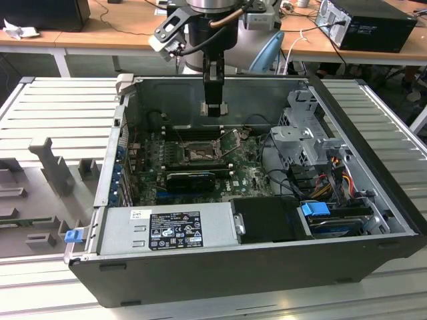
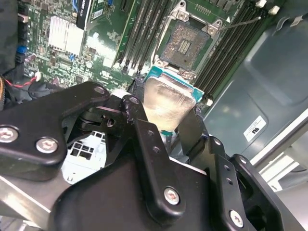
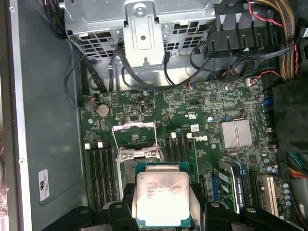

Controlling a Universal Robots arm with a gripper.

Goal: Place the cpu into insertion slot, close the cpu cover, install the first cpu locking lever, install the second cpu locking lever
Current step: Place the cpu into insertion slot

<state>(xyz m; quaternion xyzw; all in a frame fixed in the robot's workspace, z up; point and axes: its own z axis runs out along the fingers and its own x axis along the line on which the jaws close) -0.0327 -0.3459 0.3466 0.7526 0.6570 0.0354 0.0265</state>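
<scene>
Squarely between the jaws, the cpu (image 3: pixel 161 197)

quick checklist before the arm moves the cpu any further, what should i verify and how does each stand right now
1. Grip on the cpu: ok, the gripper is shut on its edges.
2. The insertion slot is empty: ok, bare contacts show.
3. The cpu cover is swung open: ok, it stands off the slot.
4. Locking levers released: one lever is swung aside, ok; the other, cannot tell.
5. Orientation of the cpu matches the slot: cannot tell.
6. Seating of the cpu: not ok, it hangs above the green circuit board.
</scene>
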